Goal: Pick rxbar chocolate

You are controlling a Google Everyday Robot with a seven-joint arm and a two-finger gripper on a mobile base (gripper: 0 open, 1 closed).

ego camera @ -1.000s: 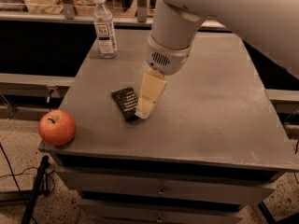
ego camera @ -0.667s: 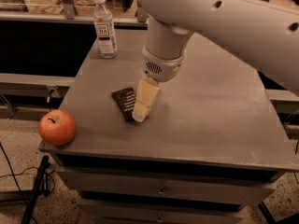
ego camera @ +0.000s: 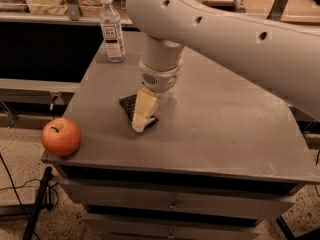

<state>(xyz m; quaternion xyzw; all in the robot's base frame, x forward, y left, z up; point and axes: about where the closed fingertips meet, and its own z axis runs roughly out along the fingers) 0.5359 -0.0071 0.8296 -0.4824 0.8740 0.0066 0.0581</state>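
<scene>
Grey table (ego camera: 225, 134): bar (ego camera: 128, 105) lies left of middle. White arm (ego camera: 225, 29) bends down from top right. Gripper (ego camera: 142, 118) points down, tip on bar. Spread or pinching: spread.

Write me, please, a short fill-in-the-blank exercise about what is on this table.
1. The gripper is down at the ___-wrapped rxbar chocolate.
2. The apple near a corner of the table is ___ in colour.
3. The water bottle stands ___ at the table's far edge, apart from the gripper.

Missing words: black; red; upright.
</scene>
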